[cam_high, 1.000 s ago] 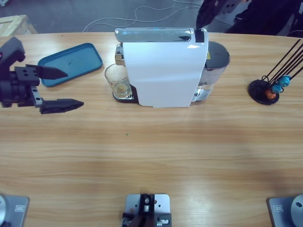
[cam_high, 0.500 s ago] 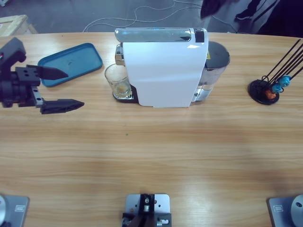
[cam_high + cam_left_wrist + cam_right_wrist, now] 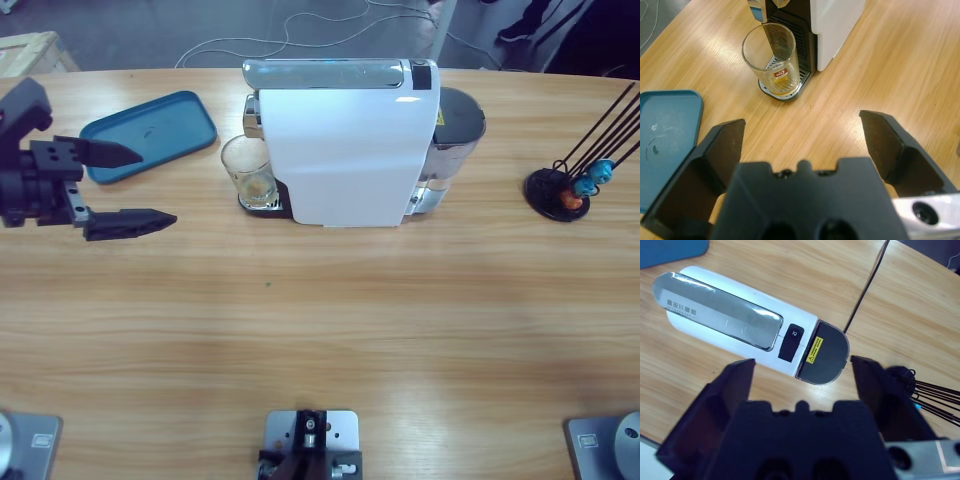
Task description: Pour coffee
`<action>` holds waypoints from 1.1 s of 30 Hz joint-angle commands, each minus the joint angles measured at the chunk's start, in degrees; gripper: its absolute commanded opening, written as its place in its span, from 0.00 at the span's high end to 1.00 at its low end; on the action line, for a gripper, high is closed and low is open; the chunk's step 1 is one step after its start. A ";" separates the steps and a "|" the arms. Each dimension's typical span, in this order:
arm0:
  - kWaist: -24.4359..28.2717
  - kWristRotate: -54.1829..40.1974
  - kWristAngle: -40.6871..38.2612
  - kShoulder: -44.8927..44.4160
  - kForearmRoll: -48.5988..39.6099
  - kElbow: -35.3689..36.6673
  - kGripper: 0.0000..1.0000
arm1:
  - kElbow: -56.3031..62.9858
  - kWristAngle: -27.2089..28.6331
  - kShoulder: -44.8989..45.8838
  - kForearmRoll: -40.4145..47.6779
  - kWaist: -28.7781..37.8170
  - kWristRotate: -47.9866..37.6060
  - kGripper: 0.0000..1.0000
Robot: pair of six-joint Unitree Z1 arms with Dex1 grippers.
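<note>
Left gripper (image 3: 128, 188) low over the table (image 3: 330, 330), jaws spread wide, nothing between them; straight ahead, apart, glass tumbler (image 3: 772, 60) on the drip grille of the white coffee machine (image 3: 345, 150), the tumbler empty; blue tray (image 3: 665, 135) just beside one jaw. Right gripper (image 3: 802, 377) high above the machine's top, jaws wide apart, empty; capsule stand (image 3: 565, 190) off to one side.

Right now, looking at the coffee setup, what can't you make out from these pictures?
- Right gripper: outside the high view; only its wrist view shows it.
- Spout over the glass tumbler: hidden by the coffee machine in the high view, cut by the top edge in the left wrist view.
- Capsules on the rack: too small to count.
- Left gripper: arm cut by the left edge.
</note>
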State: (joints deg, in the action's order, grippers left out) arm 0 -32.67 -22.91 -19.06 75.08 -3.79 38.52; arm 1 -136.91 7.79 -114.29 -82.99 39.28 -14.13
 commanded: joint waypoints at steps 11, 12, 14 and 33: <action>-0.73 0.70 0.87 1.26 0.94 -1.43 0.00 | -1.80 -0.14 -8.44 -0.94 0.32 1.07 1.00; -0.73 0.68 0.87 1.35 0.97 -1.43 0.00 | -1.92 -0.11 -8.44 -0.94 0.29 1.18 1.00; -0.73 0.68 0.78 1.51 1.10 -1.43 0.00 | -2.38 -0.14 -8.59 -0.94 0.03 1.25 1.00; -0.73 0.70 0.85 1.98 1.15 -1.43 0.00 | -3.10 -2.60 -12.02 -0.85 -0.66 2.18 1.00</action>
State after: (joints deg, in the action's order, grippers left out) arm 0 -32.67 -22.91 -19.06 75.26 -3.22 38.51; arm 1 -140.24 2.90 -123.20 -83.22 39.11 -12.69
